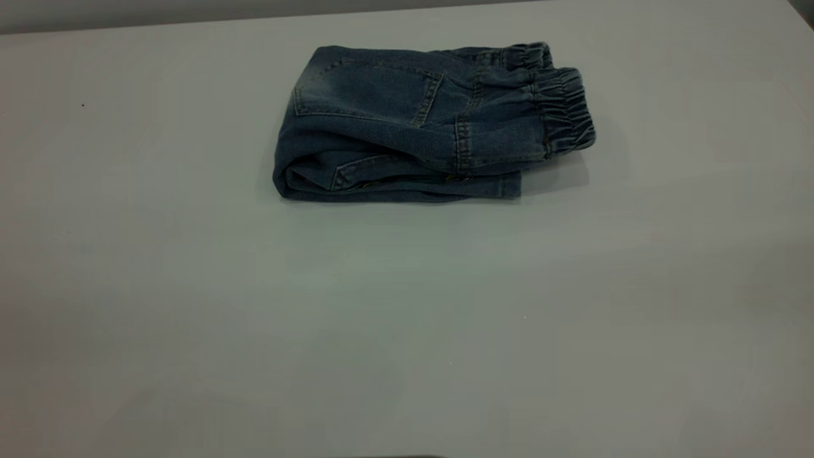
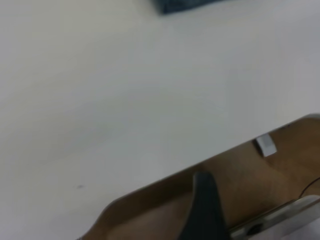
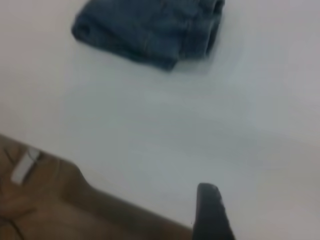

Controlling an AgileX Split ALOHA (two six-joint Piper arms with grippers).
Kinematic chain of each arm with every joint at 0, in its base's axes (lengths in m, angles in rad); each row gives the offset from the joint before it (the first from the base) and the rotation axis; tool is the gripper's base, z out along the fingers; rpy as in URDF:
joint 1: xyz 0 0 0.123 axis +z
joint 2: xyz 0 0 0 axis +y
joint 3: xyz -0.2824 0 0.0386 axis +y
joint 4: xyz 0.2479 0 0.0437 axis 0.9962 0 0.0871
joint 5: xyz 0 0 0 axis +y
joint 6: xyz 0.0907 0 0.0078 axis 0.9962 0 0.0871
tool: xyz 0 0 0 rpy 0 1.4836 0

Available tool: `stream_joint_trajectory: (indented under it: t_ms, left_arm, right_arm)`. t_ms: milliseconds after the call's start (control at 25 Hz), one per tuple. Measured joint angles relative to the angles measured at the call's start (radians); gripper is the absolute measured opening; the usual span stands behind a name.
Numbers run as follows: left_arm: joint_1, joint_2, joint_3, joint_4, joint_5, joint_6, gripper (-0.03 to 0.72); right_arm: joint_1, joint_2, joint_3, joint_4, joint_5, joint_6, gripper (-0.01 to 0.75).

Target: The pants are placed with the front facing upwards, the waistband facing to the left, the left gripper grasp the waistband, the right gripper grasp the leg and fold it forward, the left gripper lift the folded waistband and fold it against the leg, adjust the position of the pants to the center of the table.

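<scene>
The pants (image 1: 407,127) lie folded into a compact blue denim bundle on the far middle of the white table (image 1: 407,318). The gathered waistband (image 1: 566,108) sits on top at the bundle's right end, and the fold runs along its left end. Neither gripper appears in the exterior view. A black part of my left gripper (image 2: 202,210) hangs over the table's edge, far from the pants' corner (image 2: 180,5). A black part of my right gripper (image 3: 210,212) also stands near the table edge, well apart from the pants (image 3: 150,30). Neither holds anything that I can see.
Bare table top surrounds the pants on all sides. Beyond the table edge lies brown floor (image 2: 240,175) with a small white block (image 2: 265,145), and the right wrist view shows a similar white block (image 3: 24,167).
</scene>
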Motion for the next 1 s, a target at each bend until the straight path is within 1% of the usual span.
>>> stream_joint_trajectory:
  t_ms: [120, 280, 760, 1000]
  left_arm:
    - [0.000, 0.000, 0.055, 0.008, -0.023, -0.002, 0.497]
    - [0.000, -0.004, 0.056, 0.009, -0.029, 0.001, 0.497]
    - [0.000, -0.005, 0.068, 0.096, 0.007, 0.012, 0.496]
    - [0.000, -0.005, 0.077, 0.187, 0.010, -0.096, 0.496]
  right_arm:
    - [0.000, 0.000, 0.097, 0.000, -0.016, -0.006, 0.406]
    - [0.000, 0.000, 0.179, -0.001, -0.021, -0.010, 0.406]
    - [0.000, 0.000, 0.215, -0.023, -0.085, -0.011, 0.405]
    - [0.000, 0.001, 0.218, -0.026, -0.096, -0.012, 0.403]
